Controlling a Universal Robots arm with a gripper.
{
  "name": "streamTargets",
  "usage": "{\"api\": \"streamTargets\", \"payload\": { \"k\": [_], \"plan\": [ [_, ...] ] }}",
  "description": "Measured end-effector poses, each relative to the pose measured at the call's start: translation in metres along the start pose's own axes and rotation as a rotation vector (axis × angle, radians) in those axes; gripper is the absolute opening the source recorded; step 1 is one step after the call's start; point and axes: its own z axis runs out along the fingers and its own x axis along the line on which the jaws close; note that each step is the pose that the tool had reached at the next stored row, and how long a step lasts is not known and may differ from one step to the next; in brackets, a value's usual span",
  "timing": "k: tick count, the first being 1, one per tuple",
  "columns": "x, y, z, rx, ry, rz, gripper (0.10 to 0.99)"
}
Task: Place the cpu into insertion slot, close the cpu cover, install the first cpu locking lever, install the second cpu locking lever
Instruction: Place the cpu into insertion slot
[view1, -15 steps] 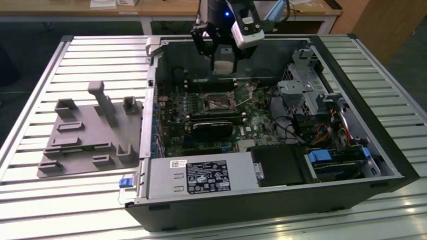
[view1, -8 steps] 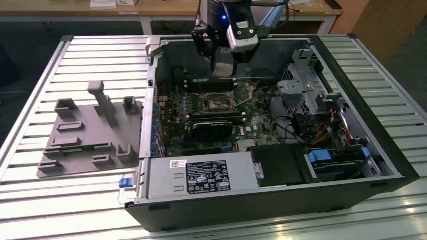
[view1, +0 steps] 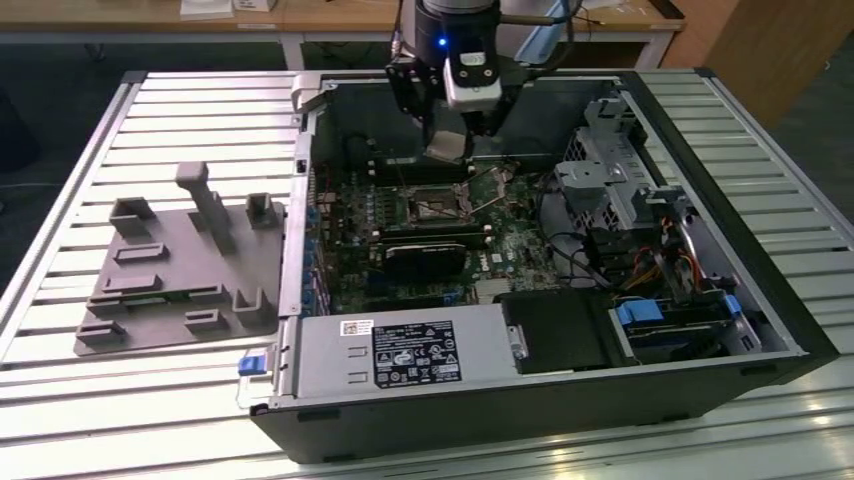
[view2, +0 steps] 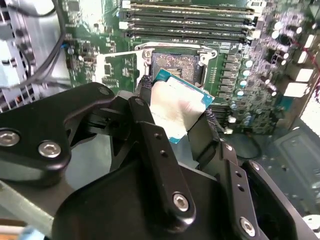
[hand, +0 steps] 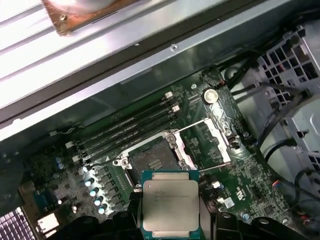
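End effector (view2: 175, 114) clamped on cpu (hand: 170, 204), near open insertion slot (hand: 152, 161).

Soft indoor light, glare on cpu (view2: 175, 107)

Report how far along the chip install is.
Done: nothing is seated yet. The socket is bare and its cover lies flipped open beside it. In hand: the gripper is shut on the chip, near the socket but not in it. Left: seating the chip, closing the cover, both lever locks.
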Motion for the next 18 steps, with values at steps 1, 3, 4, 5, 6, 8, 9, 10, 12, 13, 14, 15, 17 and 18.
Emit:
{"api": "streamTargets", "payload": {
  "k": [1,3,4,5,6,8,9,10,12,13,14,15,17,18],
  "plan": [
    [0.0,-0.0001,0.001,0.001,-0.0014,0.016,0.541],
    [0.0001,-0.0002,0.0032,0.002,-0.0042,0.044,0.541],
    [0.0001,-0.0003,0.0042,0.003,-0.0055,0.059,0.541],
    [0.0001,-0.0003,0.0052,0.003,-0.0069,0.075,0.541],
    [0.0002,-0.0004,0.0062,0.004,-0.0082,0.09,0.541],
    [0.0002,-0.0005,0.0081,0.005,-0.0108,0.121,0.541],
    [0.0002,-0.0006,0.0094,0.006,-0.0126,0.145,0.541],
    [0.0003,-0.0007,0.0101,0.006,-0.0137,0.161,0.541],
    [0.0003,-0.0007,0.0115,0.007,-0.0158,0.194,0.541],
    [0.0004,-0.0008,0.0123,0.007,-0.0167,0.208,0.541],
    [0.0004,-0.0009,0.013,0.008,-0.0177,0.221,0.541],
    [0.0004,-0.0009,0.0138,0.008,-0.0186,0.236,0.541],
    [0.0005,-0.0011,0.0152,0.009,-0.0207,0.267,0.541],
    [0.0005,-0.0011,0.0158,0.009,-0.0217,0.284,0.541]
  ]
}}
